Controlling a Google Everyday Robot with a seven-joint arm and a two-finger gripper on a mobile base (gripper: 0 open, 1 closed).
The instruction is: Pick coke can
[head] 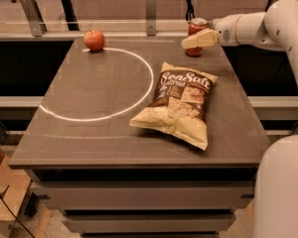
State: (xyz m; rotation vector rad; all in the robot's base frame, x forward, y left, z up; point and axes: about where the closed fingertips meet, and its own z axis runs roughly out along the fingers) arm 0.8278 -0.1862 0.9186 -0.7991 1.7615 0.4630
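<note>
Red coke can point(197, 27) upright, jaws across its front

A grey table point(89, 133) stands on a speckled floor point(57, 228) before metal rail posts point(150, 13), the gripper point(191, 41) at its far-right corner.

Red coke can point(196, 28), silver-topped, far right; the cream gripper point(191, 41) lies across its front. Red apple point(94, 39) far left. Brown-and-tan chip bag point(179, 102), white lettering. White curved line point(150, 78) on grey-brown table point(89, 138).
</note>
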